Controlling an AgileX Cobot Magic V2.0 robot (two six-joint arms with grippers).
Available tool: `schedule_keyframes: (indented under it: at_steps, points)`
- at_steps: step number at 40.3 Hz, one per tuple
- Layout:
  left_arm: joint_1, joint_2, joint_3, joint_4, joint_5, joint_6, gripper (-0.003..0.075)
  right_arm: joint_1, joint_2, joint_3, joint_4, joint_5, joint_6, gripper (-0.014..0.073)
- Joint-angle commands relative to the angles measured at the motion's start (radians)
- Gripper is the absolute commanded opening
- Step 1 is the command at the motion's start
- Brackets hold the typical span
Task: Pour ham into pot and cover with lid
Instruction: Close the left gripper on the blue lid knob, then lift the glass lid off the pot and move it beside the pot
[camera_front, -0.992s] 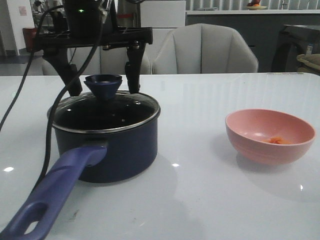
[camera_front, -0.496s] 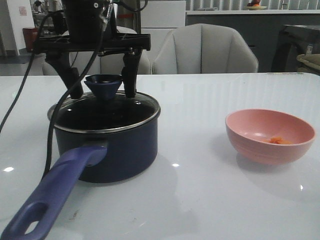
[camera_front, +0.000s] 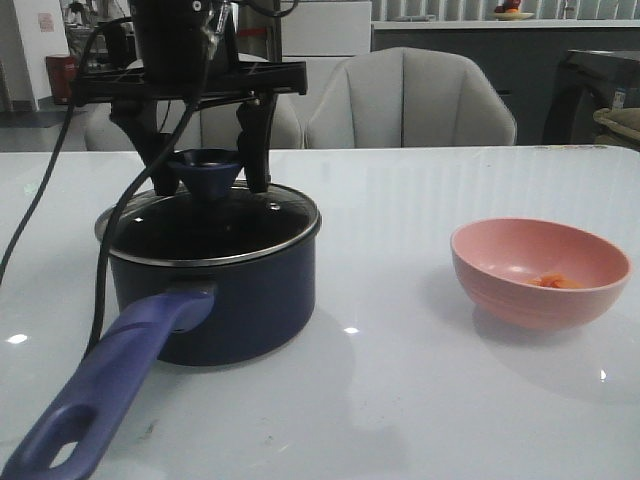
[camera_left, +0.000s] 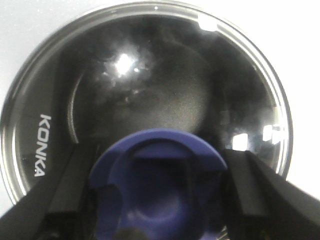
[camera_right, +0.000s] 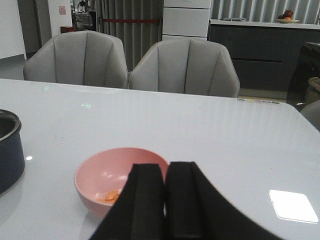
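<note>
The dark navy pot (camera_front: 250, 300) stands at the left of the table, its purple-blue handle (camera_front: 110, 380) pointing toward the front. The glass lid (camera_front: 210, 222) lies on it. My left gripper (camera_front: 208, 178) comes down from above, and its fingers press both sides of the lid's blue knob (camera_front: 207, 166). In the left wrist view the knob (camera_left: 160, 180) fills the gap between the fingers over the lid (camera_left: 150, 75). The ham (camera_front: 553, 282) lies in the pink bowl (camera_front: 540, 270) at the right. My right gripper (camera_right: 166, 175) is shut and empty, just in front of the bowl (camera_right: 105, 172).
Grey chairs (camera_front: 410, 100) stand behind the table's far edge. Black cables (camera_front: 100, 270) hang from the left arm beside the pot. In the right wrist view the pot's wall (camera_right: 7, 150) shows beside the bowl, with ham (camera_right: 110, 196) in the bowl.
The left gripper's fingers have closed in from either side of the knob until they touch it. The pot, lid and bowl have not moved.
</note>
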Motion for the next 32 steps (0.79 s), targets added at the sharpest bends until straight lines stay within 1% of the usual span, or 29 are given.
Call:
schedule_keyframes:
  at_steps: [1, 4, 15, 32]
  points:
    - [0.001, -0.042, -0.02, -0.019, 0.046, -0.005, 0.0131, 0.001, -0.02, 0.01, -0.01, -0.083, -0.002, 0.0161]
    - [0.001, -0.042, -0.024, -0.019, 0.046, -0.005, 0.012, 0.001, -0.02, 0.01, -0.01, -0.083, -0.002, 0.0161]
    - [0.001, -0.065, -0.026, 0.004, 0.048, -0.005, 0.012, 0.001, -0.02, 0.01, -0.01, -0.083, -0.002, 0.0161]
    - [0.019, -0.172, -0.026, 0.012, 0.048, -0.003, 0.0121, 0.001, -0.02, 0.01, -0.01, -0.083, -0.002, 0.0161]
